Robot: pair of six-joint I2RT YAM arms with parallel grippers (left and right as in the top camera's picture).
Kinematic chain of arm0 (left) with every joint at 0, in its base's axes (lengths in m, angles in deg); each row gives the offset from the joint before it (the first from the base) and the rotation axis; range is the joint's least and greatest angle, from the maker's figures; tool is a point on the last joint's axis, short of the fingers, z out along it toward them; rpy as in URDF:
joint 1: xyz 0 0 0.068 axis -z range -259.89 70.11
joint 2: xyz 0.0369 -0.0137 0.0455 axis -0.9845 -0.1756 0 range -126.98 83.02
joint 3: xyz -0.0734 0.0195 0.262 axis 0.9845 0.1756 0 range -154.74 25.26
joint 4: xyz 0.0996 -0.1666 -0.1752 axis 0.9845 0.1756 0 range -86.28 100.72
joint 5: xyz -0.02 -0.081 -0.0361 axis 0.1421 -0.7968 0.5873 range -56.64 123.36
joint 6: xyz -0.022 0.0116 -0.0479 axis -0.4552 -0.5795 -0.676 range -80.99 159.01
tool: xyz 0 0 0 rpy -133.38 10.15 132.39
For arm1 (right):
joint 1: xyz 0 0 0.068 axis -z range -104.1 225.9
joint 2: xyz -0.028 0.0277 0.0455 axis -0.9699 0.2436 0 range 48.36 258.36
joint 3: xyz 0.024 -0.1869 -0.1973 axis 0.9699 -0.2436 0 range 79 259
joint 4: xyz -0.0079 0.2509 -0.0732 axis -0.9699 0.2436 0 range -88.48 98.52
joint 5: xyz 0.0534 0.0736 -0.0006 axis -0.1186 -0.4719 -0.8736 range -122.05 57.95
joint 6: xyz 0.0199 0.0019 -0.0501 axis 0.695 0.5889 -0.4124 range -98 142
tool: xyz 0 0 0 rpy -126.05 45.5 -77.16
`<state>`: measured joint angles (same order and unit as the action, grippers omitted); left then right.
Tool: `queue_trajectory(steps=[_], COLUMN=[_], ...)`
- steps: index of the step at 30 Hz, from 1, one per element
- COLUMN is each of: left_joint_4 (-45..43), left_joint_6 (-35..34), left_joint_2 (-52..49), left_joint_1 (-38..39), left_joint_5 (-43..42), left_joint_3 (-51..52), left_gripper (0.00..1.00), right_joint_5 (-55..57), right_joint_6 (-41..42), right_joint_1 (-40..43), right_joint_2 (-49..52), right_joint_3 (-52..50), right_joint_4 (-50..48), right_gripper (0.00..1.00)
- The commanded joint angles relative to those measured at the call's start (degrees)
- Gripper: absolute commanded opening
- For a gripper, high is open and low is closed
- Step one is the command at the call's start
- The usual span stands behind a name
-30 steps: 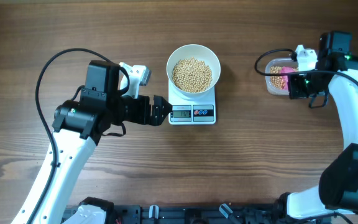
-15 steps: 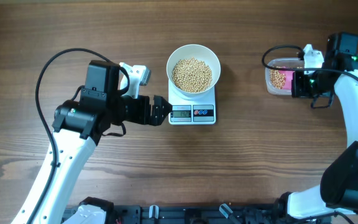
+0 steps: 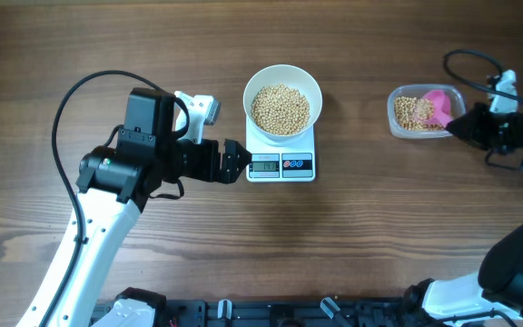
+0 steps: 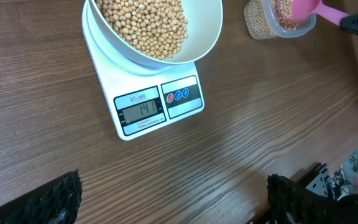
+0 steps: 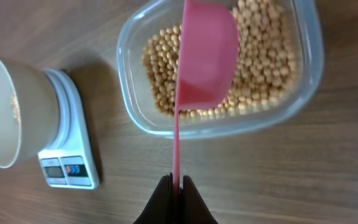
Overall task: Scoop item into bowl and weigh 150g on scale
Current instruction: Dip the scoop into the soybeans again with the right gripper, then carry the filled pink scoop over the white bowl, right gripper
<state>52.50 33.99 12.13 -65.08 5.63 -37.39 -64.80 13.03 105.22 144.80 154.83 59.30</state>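
Observation:
The white bowl [image 3: 282,74] stands on the white scale [image 3: 281,166], holding a heap of tan beans [image 3: 281,109]. My left gripper [image 3: 236,161] is open just left of the scale's front. In its wrist view the wide-apart fingers [image 4: 61,199] frame bare wood below the scale [image 4: 157,106], bowl [image 4: 207,37] and beans [image 4: 145,22]. My right gripper [image 3: 459,123] is shut on the thin handle of a pink scoop [image 3: 439,105]. In the right wrist view the gripper [image 5: 178,186] pinches the handle, and the scoop [image 5: 207,56] has its cup over the beans [image 5: 260,68].
A clear plastic tub [image 3: 422,133] with more beans sits at the right, also seen as the tub [image 5: 306,87] and the tub [image 4: 260,25]. Black cables loop from both arms. The scale's display is lit. Dark hardware lines the table's front edge.
My right arm has drawn back to the right, away from above the tub, with the scoop's cup still in the tub. The left arm, bowl and scale have not moved.

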Motion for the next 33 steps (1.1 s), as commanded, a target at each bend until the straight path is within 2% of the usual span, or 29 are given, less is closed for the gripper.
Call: queue_trajectory(steps=[1,11,16,19,26,30,33], left_joint_4=[-0.13,-0.13,-0.15,-0.13,-0.15,-0.13,-0.13], left_joint_6=[0.09,0.11,0.11,0.09,0.09,0.11,0.11], left_joint_2=[0.04,0.04,0.04,0.04,0.04,0.04,0.04], left_joint_1=[-0.42,-0.42,-0.42,-0.42,-0.42,-0.42,-0.42], left_joint_5=[0.17,0.17,0.17,0.17,0.17,0.17,0.17], left_joint_3=[-1.16,-1.16,-1.16,-1.16,-1.16,-1.16,-1.16], left_gripper=[1.00,1.00,1.00,1.00,1.00,1.00,1.00], right_joint_5=[-6.25,-23.82,-37.68,-40.26,-40.24,-40.19,-40.17], right_joint_6=[0.55,-0.04,-2.95,-2.75,2.45,7.85,13.33], right_joint_1=[2.93,9.57,9.38,8.33,-3.13,-12.46,-18.10], right_joint_2=[0.44,0.44,0.42,0.42,0.31,-0.46,-0.90], right_joint_3=[-0.37,-0.37,-0.37,-0.37,-0.31,-0.31,-0.31], right_joint_4=[1.18,4.44,4.66,4.74,2.62,-4.87,-14.51], right_gripper=[0.04,0.04,0.04,0.04,0.04,0.04,0.04])
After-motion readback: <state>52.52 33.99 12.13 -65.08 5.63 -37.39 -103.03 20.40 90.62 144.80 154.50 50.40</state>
